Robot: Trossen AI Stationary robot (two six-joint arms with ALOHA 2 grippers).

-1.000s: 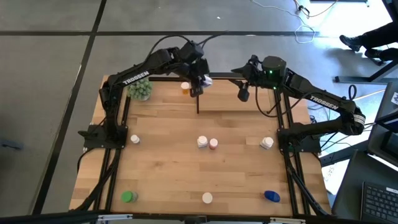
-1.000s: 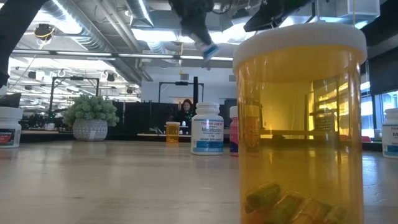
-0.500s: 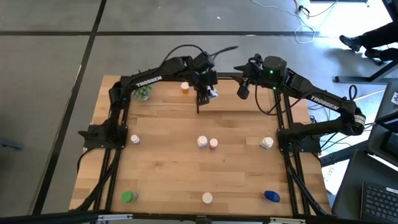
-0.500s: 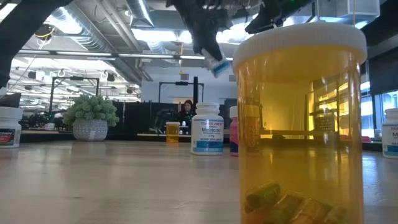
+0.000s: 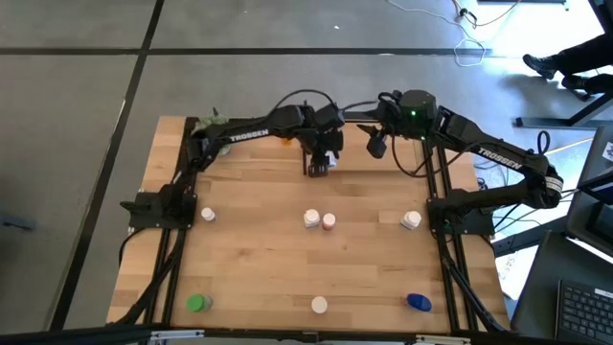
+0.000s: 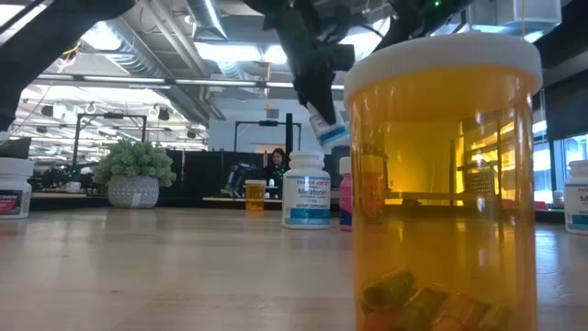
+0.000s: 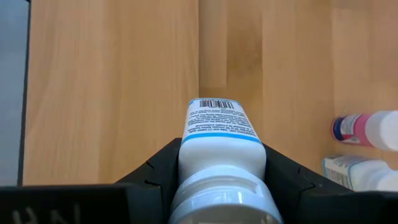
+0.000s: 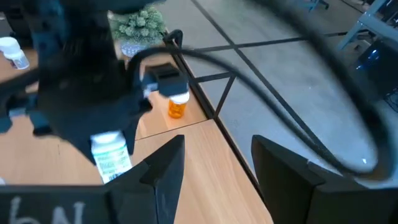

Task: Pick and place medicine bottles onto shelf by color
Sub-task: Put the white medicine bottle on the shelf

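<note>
My left gripper [image 5: 323,156] is over the table's far middle, shut on a white bottle with a blue-edged label [image 7: 217,140], which also shows in the low view [image 6: 327,124] above the table. My right gripper [image 5: 375,146] hangs open and empty just to its right, and shows in its own wrist view [image 8: 217,152]. A white bottle [image 5: 311,219] and a pink bottle [image 5: 329,221] stand at mid-table. An orange bottle [image 8: 178,106] stands by the far edge. The shelf's thin black frame [image 5: 354,117] runs along the far side. My left gripper pinches the white bottle between its two fingers [image 7: 283,174], on the bottle's sides just below the cap [image 7: 217,165]. The fingers lie along the bottle, whose barcoded base end [image 7: 214,106] points away from the gripper. The bottle is lifted clear and hangs tilted, base down.
White bottles stand at the left [image 5: 208,215] and right, an orange one with a white cap at the near edge [image 5: 319,306]; a green one [image 5: 197,303] and a blue one [image 5: 418,303] stand at the near corners. A green plant [image 5: 213,125] is at far left. A black post [image 5: 306,165] stands beside my left gripper.
My left gripper has carried the white bottle toward the table's near edge and a little toward the right edge, and has come down. The bottle stays in the hold, tilted and clear of the table.
</note>
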